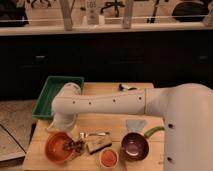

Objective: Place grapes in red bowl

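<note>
The hand [70, 142] is seen low over the red bowl [54, 151] on the bench [107, 125], with the grapes [77, 147] at its rim (grip cannot be told).

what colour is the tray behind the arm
The tray is green, camera view. The tool is low at the back rim of the red bowl.
</note>
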